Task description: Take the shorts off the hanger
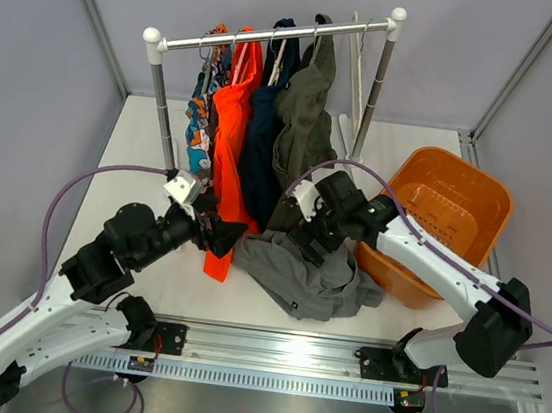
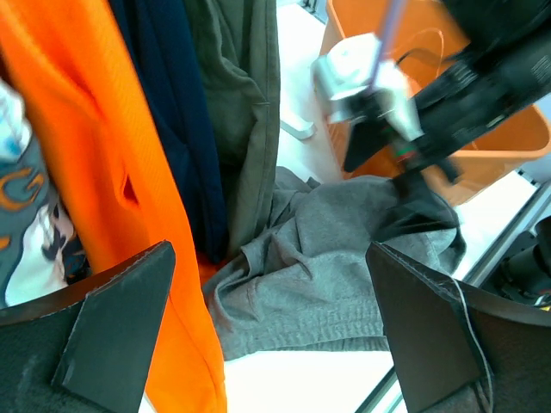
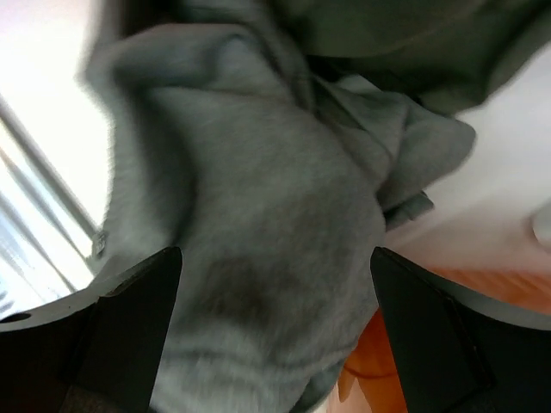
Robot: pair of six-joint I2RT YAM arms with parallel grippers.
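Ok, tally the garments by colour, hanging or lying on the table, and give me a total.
Patterned multicolour garment: 1
Orange garment: 1
Navy garment: 1
Olive-green shorts: 1
Grey shorts: 1
Total: 5

Bright, even light — right wrist view blurred, glaring at left.

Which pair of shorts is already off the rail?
The mid-grey pair: it lies crumpled on the table, while the olive-green, navy and orange pairs hang.
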